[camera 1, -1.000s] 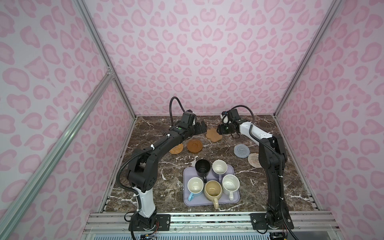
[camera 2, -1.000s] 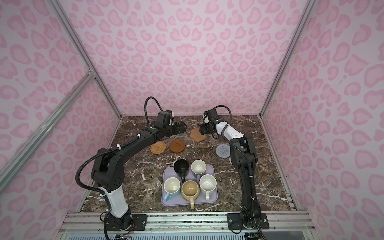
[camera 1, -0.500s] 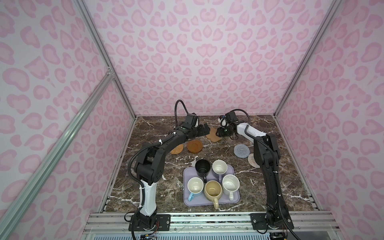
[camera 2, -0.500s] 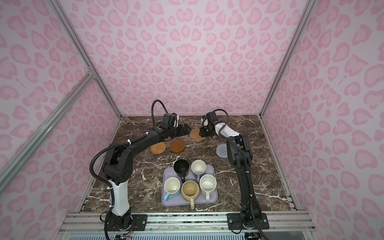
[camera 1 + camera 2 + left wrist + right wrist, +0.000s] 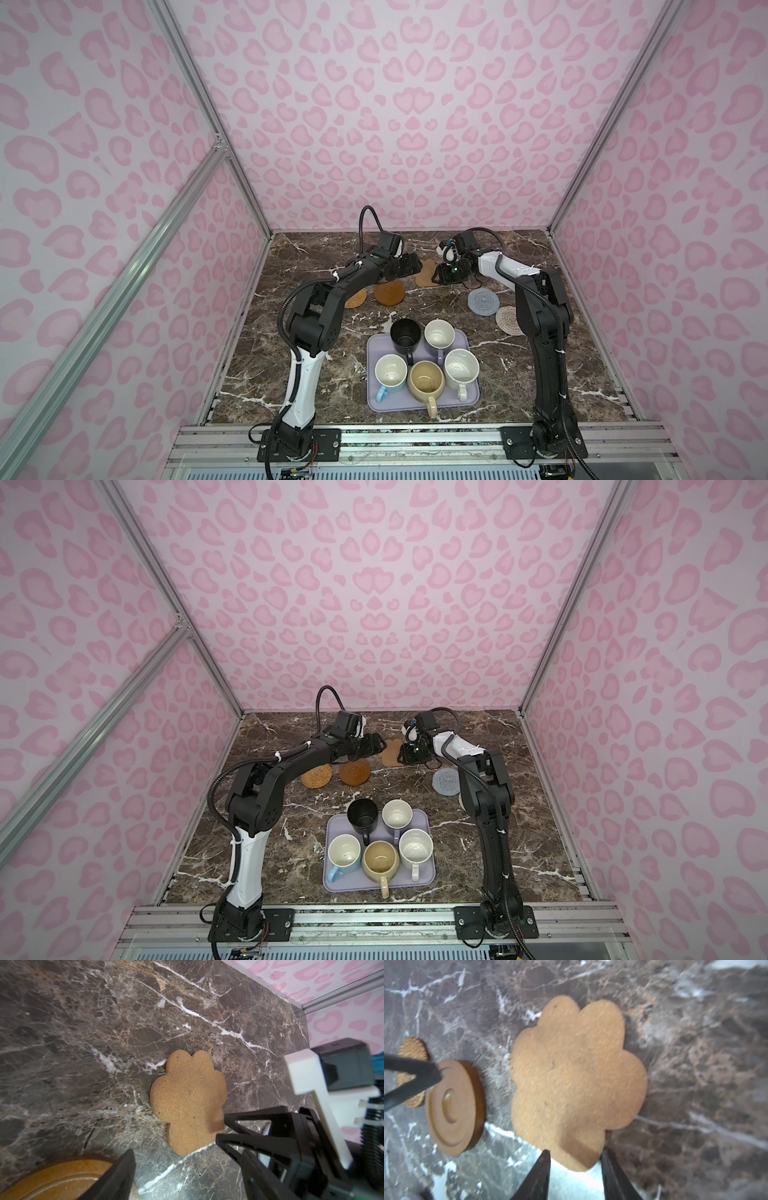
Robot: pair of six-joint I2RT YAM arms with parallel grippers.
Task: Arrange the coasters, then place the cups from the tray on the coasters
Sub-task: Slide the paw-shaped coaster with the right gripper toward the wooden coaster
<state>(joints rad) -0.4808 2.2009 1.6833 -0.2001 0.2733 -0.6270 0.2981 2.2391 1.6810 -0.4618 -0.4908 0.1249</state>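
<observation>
Both arms reach to the far middle of the desk (image 5: 332, 386), tips facing each other across the paw coaster (image 5: 424, 275). I see this coaster between the left gripper (image 5: 415, 268) and the right gripper (image 5: 437, 277), tan face up.

Right gripper: in the right wrist view its two fingers (image 5: 538, 1176) stand apart, with one lobe of the paw coaster (image 5: 575, 1076) between them and the tips at the lobe's edge. I cannot tell whether they bite on it or only straddle it.

Left gripper: jaws spread, nothing between them. In the left wrist view one finger (image 5: 118, 1176) hangs over the rim of the dark brown coaster (image 5: 58, 1180), apart from the paw coaster (image 5: 187, 1101).

Other coasters, in both top views:
- The dark brown coaster (image 5: 389, 293) lies near the paw coaster, on its left and nearer side.
- The rattan coaster (image 5: 356, 298) lies just beside the dark brown one, partly behind the left arm.
- The grey-blue coaster (image 5: 483, 301) lies on the right side.
- The cream coaster (image 5: 508, 319) lies just beside the grey-blue one, partly hidden by the right arm.

The tray (image 5: 467, 401) sits at the near middle. All five cups stand upright on it. The black cup (image 5: 405, 334) and the lavender cup (image 5: 439, 333) are in the far row. The light blue cup (image 5: 390, 372), the yellow-beige cup (image 5: 426, 378) and the speckled white cup (image 5: 461, 365) are in the near row.
</observation>
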